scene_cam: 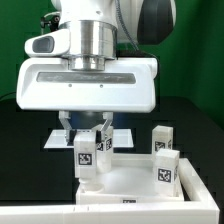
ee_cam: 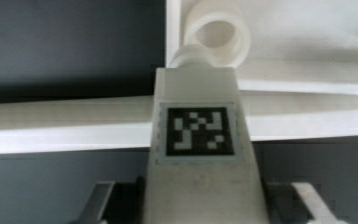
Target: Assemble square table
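Your worktop (scene_cam: 15,130) is black; on it, low in the exterior view, lies the white plastic square tray-like tabletop (scene_cam: 135,182) with its raised rim, and it sits loose, so any sideways push from above could slide it. Two short white square tagged legs (scene_cam: 163,150) stand near its rim toward the exterior view's right, close enough that a swing of the arm could tip them. The gripper (scene_cam: 88,138) hangs over the tabletop's corner on the exterior view's left, jaws drawn in partway and clamped, in front of a third short white tagged leg (ee_cam: 201,130), on a fourth, held upright. In the wrist view that leg's tip sits at a rounded white corner fitting (ee_cam: 215,42); whether it is seated you cannot tell. If the leg is tilted or off-centre, pressing or twisting may jam it or make it slip in the gripper.
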